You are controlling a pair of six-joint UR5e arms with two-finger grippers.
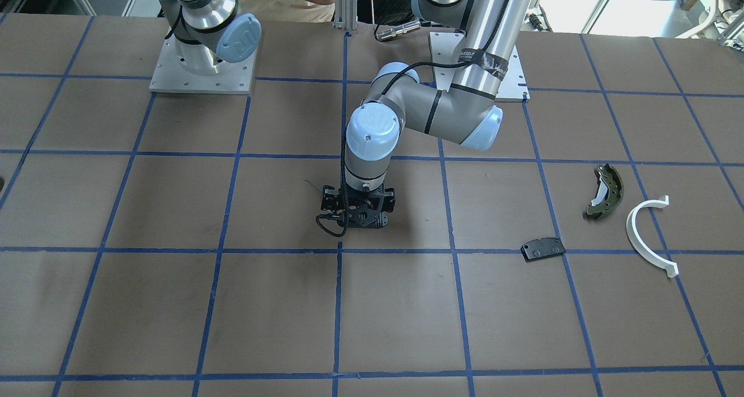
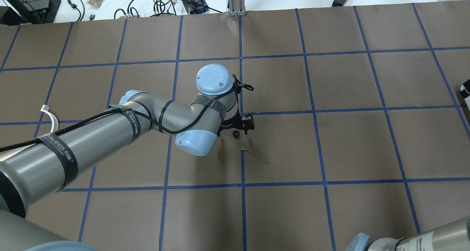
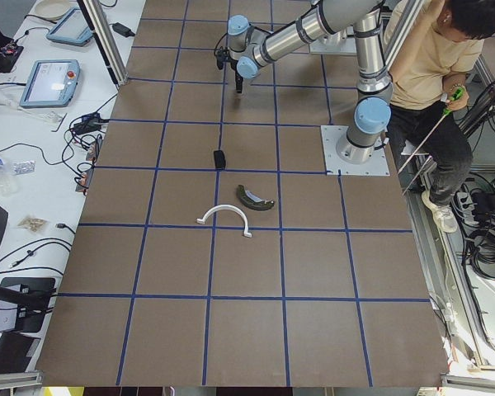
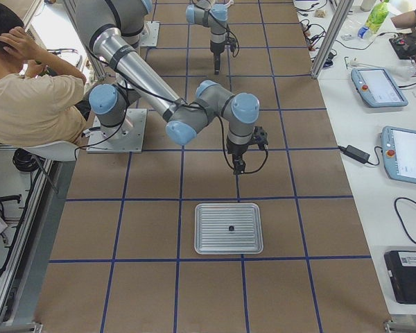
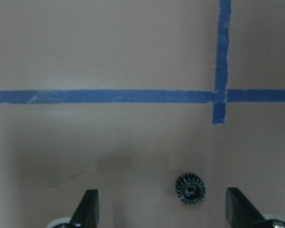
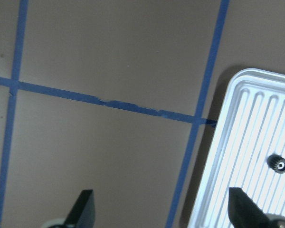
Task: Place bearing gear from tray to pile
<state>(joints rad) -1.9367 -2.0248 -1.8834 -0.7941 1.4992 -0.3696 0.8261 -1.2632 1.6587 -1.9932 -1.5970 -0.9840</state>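
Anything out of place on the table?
One small black gear lies on the bare table under the open left tool, neither in the tray nor with the pile. A second gear sits in the tray.
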